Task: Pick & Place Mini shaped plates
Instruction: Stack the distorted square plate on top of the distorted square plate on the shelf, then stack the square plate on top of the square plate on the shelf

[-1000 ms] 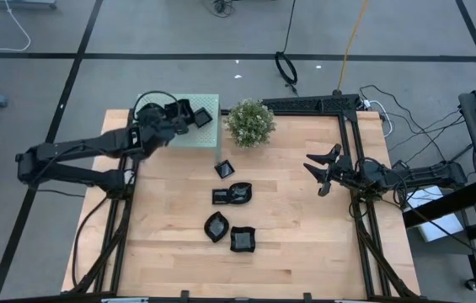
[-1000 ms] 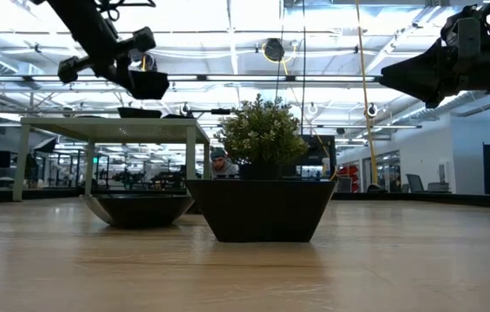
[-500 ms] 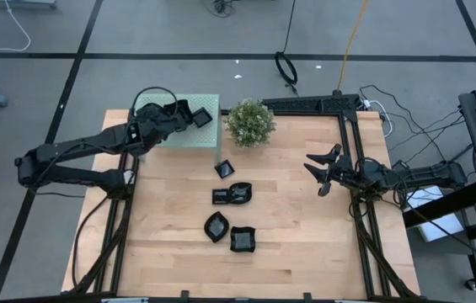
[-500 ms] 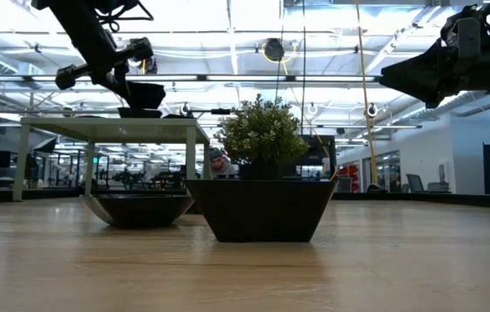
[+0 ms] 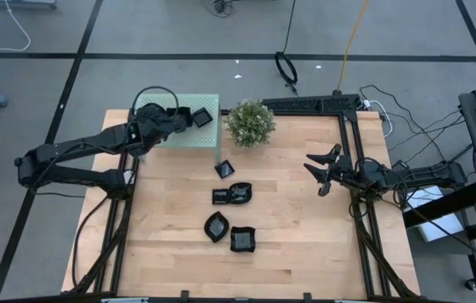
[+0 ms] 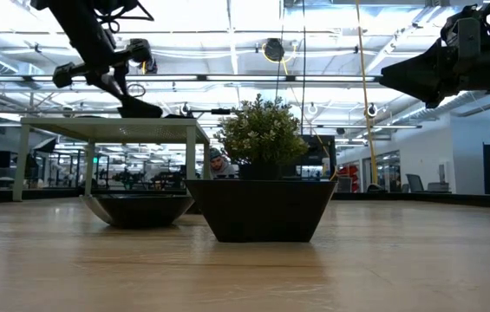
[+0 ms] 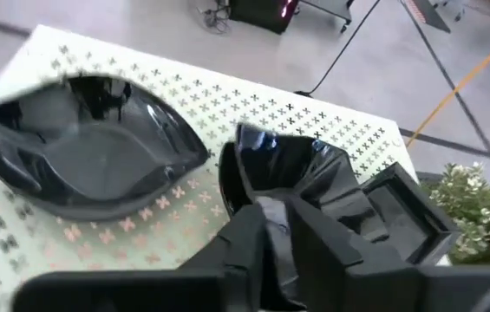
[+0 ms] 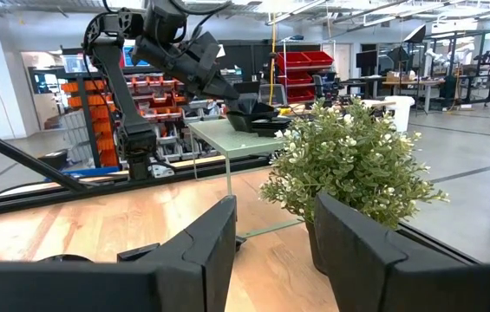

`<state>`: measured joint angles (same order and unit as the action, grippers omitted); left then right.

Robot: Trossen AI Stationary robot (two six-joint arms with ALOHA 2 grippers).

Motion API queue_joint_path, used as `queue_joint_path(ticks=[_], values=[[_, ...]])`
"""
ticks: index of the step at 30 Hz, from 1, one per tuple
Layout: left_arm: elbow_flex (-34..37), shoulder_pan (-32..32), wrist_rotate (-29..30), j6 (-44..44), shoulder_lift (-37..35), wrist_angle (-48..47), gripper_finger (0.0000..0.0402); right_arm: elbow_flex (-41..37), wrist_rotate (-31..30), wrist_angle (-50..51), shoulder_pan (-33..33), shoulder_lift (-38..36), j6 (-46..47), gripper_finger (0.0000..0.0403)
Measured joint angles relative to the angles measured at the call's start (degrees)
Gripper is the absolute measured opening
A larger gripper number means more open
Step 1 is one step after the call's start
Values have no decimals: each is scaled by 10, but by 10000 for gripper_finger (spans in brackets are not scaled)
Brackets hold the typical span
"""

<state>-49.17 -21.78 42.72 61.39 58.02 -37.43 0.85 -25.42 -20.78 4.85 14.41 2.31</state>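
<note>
My left gripper (image 5: pixel 184 118) reaches over the pale green raised stand (image 5: pixel 195 140) at the table's far left and is starting to open around the rim of a black wavy-rimmed mini plate (image 7: pixel 284 165). On the stand beside it rest another wavy plate (image 7: pixel 88 152) and a square one (image 7: pixel 405 212). Several more black plates lie on the table's middle, among them a small square one (image 5: pixel 224 169) and the nearest one (image 5: pixel 243 239). My right gripper (image 5: pixel 318 172) hovers open over the table's right side and touches nothing. My left gripper (image 7: pixel 292 217) is parting its two fingers on either side of the wavy plate's near rim, slanting down from the table's left. The plate tilts, and its lower edge (image 6: pixel 145 111) is down at the stand's top; whether it rests there I cannot tell.
A green potted plant (image 5: pixel 250 123) stands just right of the stand at the far edge. In the low view a square plate (image 6: pixel 262 208) and a rounder one (image 6: pixel 136 208) sit close in front. Bare wood lies along the table's left, near and right sides.
My left gripper has come down toward the stand with the wavy plate, and is now starting to open and let it go. The plate was level above the stand's top and now sits tilted with its lower edge down at the top. My right arm has kept still.
</note>
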Motion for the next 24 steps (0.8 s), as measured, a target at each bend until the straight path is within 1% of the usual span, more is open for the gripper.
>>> queue_joint_path(ticks=[3,6,8,10,11,13,16,18,24], values=[[0,0,11,-44,0,8,104,0,0,0,0,0,0,144],[0,0,14,-96,-5,39,150,0,0,0,0,0,0,144],[0,1,14,-143,-11,80,175,0,0,0,0,0,0,144],[0,3,7,-207,-17,132,194,0,0,0,0,0,0,144],[0,6,-7,-247,-18,165,201,0,0,0,0,0,0,144],[0,11,-55,-326,-18,223,209,0,0,0,0,0,0,144],[0,19,-144,-409,-10,262,213,0,0,0,0,0,0,144],[0,29,-189,-420,6,262,214,0,0,0,0,0,0,144],[0,58,-277,-424,67,233,214,0,0,0,0,0,0,144]])
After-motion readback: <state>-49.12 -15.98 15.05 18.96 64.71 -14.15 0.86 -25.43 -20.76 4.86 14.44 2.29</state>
